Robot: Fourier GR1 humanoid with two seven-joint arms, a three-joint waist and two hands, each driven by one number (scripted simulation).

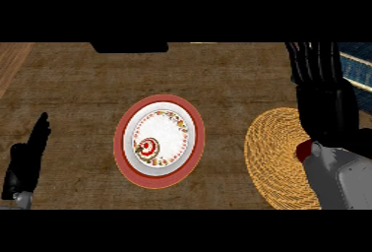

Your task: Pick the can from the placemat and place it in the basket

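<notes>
Right up front is the right forearm [341, 179], a big grey block coming in at the lower right, with the right hand [323, 81] stretched out past it toward the far edge of the counter [80, 123]. That hand is a dark mass and I honestly can't tell if its fingers are curled or straight. Tucked against the wrist there's a small red sliver [303, 149], which could be the can, but it's mostly hidden so I won't swear to it. It sits over the woven placemat [272, 152], which the arm partly covers.

Further out, at the far right edge, a blue striped basket [357, 66] peeks in. Middle of the counter has a white patterned plate [161, 137] on a red charger, with a small red-and-white thing on it, not part of the job.

Left hand [27, 152] rests at the left edge, fingers straight and up.

What could go wrong, I reckon: if the can really is under that wrist, a release off-centre could land it on the basket rim and tip it out onto the counter.
</notes>
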